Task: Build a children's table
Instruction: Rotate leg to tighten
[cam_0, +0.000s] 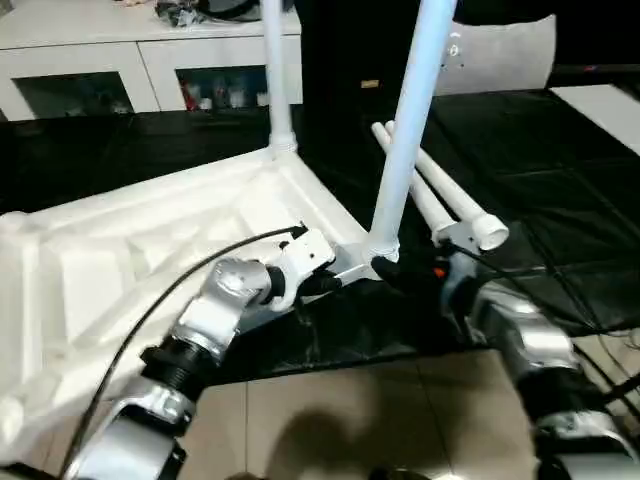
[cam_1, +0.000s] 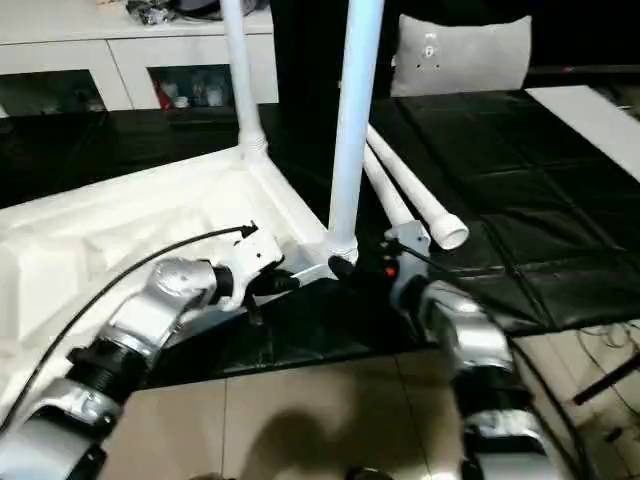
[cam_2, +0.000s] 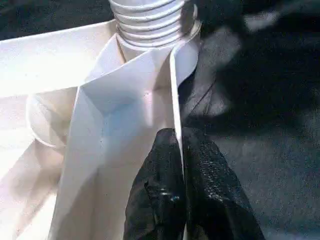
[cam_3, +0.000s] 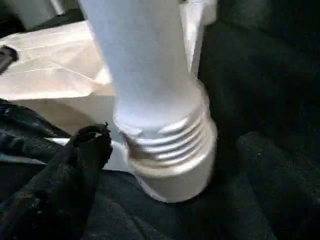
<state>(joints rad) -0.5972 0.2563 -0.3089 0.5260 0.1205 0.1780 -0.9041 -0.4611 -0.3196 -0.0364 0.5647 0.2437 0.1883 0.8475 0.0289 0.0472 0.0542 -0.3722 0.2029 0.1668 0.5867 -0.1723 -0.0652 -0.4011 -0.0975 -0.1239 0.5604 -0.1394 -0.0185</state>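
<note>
Left fingers (cam_2: 172, 185) pinch the tabletop (cam_0: 120, 250) rim; right fingers (cam_3: 165, 145) stand spread around the near leg (cam_0: 405, 130).
Two loose legs (cam_0: 450, 195) lie just beyond the right fingers on black mat (cam_0: 560, 160); tiled floor (cam_0: 340, 420) in front.

Showing white on the tabletop (cam_0: 120, 240), legs (cam_0: 410, 130) and far cabinet (cam_0: 150, 50); black on the mat (cam_0: 520, 200) and gripper fingers (cam_2: 175, 200); silver on forearms (cam_0: 215, 310).

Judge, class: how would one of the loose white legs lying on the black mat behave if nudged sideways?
The loose legs are round tubes, so one would probably roll. The taper suggests a curving path. They look like hollow plastic, so likely light and stiff. The black mat might slow it.
</note>
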